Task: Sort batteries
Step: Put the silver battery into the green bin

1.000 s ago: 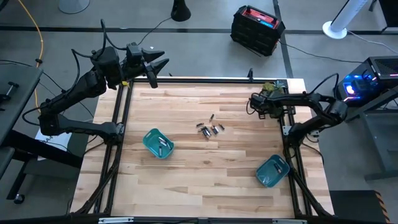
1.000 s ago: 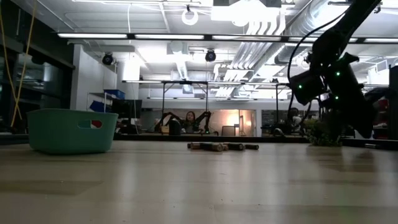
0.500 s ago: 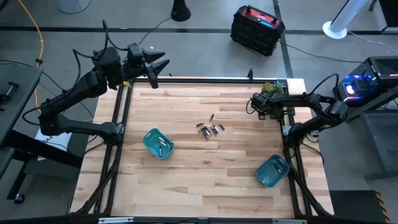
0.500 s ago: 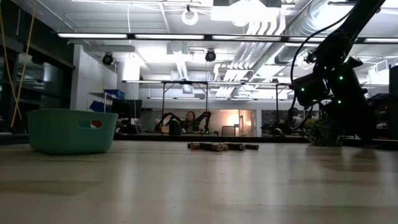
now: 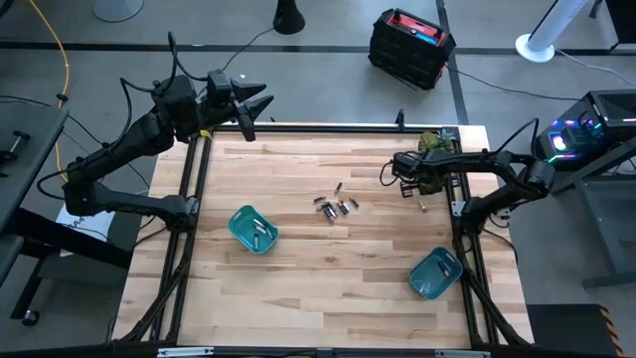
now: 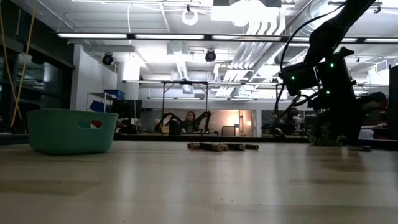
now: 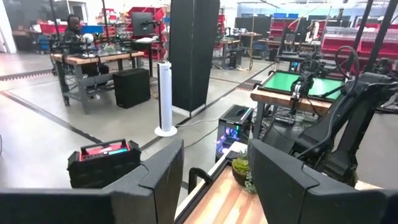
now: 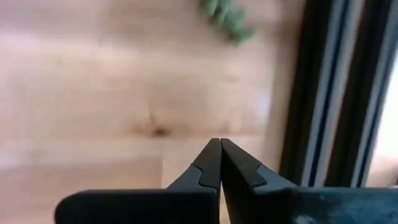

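Batteries (image 5: 335, 206) clustered mid-tabletop (image 5: 298, 268); right gripper (image 5: 403, 191) well to the right of them, fingers together, empty; left gripper (image 5: 260, 103) well off, fingers apart.

The right gripper (image 5: 390, 171) has been swung a bit further in over the table, toward the middle, compared with a second ago. In the low view it's been shifted left too (image 6: 287, 77). The left arm's been nudged only a hair down at the far-left corner.
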`<state>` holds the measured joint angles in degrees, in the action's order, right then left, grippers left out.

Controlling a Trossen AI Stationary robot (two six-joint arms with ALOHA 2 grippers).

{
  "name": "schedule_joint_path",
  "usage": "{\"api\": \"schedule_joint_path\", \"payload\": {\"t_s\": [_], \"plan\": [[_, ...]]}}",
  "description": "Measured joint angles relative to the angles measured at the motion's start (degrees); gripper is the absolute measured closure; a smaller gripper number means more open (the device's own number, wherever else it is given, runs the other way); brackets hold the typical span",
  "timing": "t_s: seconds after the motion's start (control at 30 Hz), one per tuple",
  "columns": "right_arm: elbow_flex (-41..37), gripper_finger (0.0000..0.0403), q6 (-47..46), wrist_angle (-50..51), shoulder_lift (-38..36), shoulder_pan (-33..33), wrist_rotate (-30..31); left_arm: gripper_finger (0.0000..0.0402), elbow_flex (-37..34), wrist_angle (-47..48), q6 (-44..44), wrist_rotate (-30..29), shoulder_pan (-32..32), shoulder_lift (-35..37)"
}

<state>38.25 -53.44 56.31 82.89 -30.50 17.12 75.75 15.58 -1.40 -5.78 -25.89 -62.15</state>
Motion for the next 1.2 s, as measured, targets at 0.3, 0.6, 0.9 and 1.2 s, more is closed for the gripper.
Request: {"api": "schedule_joint_path", "payload": {"t_s": [0.3,0.6,0.9,1.2], "plan": [[4.10,0.0403,3.16,-3.69,-5.08,9.92,-3.86,0.0229,0.00,0.99,-1.76,0.72,0.02,0.00],[4.91,0.0367,-3.67,-20.59,-9.18,21.32,-14.21,0.0229,-0.02,4.19,-5.83,0.75,0.05,0.00],[4.89,0.0247,-9.02,-18.75,-6.13,32.22,-14.17,0.0229,-0.02,4.98,-7.59,4.04,0.15,0.00],[5.20,0.0220,-7.63,-28.57,4.51,35.05,-15.97,0.0229,-0.02,4.76,-9.41,4.04,0.13,0.00]]}}
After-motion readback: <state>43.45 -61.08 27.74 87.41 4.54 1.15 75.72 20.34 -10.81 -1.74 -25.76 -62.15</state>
